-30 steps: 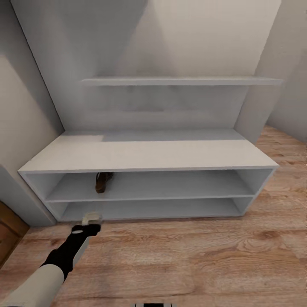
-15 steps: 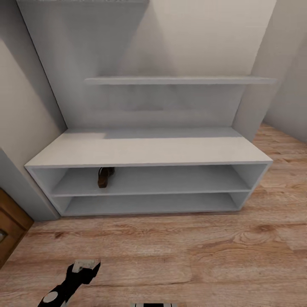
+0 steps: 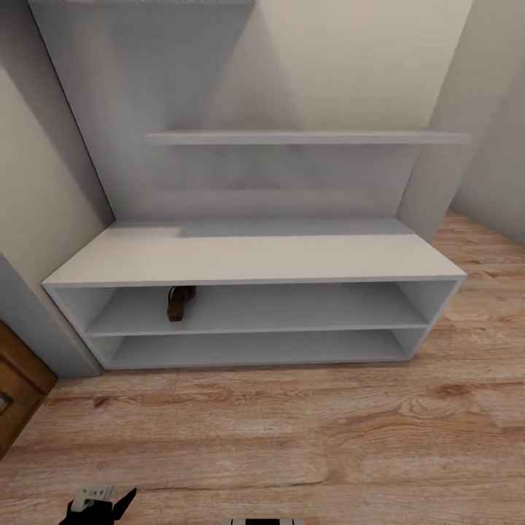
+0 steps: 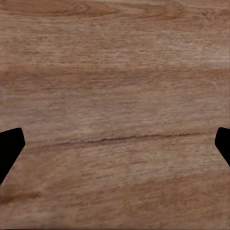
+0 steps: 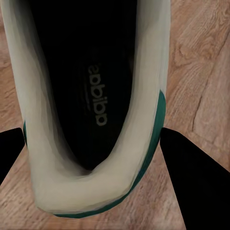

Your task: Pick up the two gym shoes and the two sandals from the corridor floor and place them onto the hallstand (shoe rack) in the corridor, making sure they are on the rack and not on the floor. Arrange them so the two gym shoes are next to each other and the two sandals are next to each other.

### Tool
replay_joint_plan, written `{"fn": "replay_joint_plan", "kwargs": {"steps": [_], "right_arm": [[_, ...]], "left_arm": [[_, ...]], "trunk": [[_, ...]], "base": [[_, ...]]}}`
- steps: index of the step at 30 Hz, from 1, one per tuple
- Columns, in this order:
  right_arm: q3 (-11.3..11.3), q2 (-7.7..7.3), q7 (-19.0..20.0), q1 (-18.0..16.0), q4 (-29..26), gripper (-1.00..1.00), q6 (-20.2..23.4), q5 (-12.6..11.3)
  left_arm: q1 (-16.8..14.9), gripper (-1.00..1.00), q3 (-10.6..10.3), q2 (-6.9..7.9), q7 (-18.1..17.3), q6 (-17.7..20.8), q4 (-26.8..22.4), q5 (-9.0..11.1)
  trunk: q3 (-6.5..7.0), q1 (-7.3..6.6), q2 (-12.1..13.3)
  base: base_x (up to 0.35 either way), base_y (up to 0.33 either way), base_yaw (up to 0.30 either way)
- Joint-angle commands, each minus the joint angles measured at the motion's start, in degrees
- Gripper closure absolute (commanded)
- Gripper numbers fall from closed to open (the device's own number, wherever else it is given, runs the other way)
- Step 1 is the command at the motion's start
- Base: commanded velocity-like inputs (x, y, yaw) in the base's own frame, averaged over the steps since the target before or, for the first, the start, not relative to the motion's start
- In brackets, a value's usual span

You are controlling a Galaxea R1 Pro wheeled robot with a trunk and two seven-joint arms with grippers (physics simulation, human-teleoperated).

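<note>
Hallstand [image 3: 248,257]: you are facing it square on, its wide bench top bare and two open shelves beneath; everything below is placed against it.

Sandal [image 3: 179,302]: one reddish-brown sandal is sitting on the upper open shelf, toward the hallstand's left end and partly under the bench top's lip. I judge the space beside it is being left for its partner, since the pair must end up side by side.

Left gripper [image 3: 98,494]: you are holding it low over the corridor floor [image 3: 306,430], well out in front of the hallstand's left end. In the left wrist view its dark fingertips [image 4: 10,143] are sitting far apart with only floor planks between them, so it is spread wide and carrying nothing.

Right gripper [image 5: 93,143]: its two dark fingers are flanking the heel of a gym shoe [image 5: 91,105], opening turned toward the camera, teal sole edge showing, wood floor behind. You appear to be gripping it, though contact at the pads is hard to confirm.

Progress: by my reading, one sandal is racked and one sneaker is in hand.
</note>
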Motion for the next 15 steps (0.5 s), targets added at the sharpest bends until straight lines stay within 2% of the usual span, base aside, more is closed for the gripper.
{"fn": "replay_joint_plan", "kwargs": {"steps": [1, 4, 8, 15], "right_arm": [[0.0, 0.0, -0.1, 0.0, 0.0, 1.0, -0.1, -0.1], [0.0, -0.03, -0.1, 0.0, 0.0, 1.0, -0.1, -0.1], [0.0, 0.04, -0.1, 0.0, 0.0, 1.0, -0.1, -0.1], [0.0, 0.05, -0.1, 0.0, 0.0, 1.0, -0.1, -0.1]], "left_arm": [[0.0, -1.0, 0.2, 0.0, -0.5, 0.0, 0.1, 0.3], [0.0, -1.0, 0.3, 0.01, -0.4, 0.0, 0.1, 0.4], [0.0, -1.0, 0.3, -0.12, -0.4, -0.1, 0.1, 0.5], [0.0, -1.0, 1.3, 0.09, -0.8, -0.1, 0.1, 0.7]], "trunk": [[-0.04, -0.01, 0.0], [-0.04, -0.01, 0.0], [-0.04, -0.01, 0.0], [-0.04, -0.01, 0.0]], "base": [[0.0, 0.0, 0.0], [0.0, -0.035, 0.0], [0.0, -0.267, 0.0], [-0.176, -0.232, 0.0]]}}
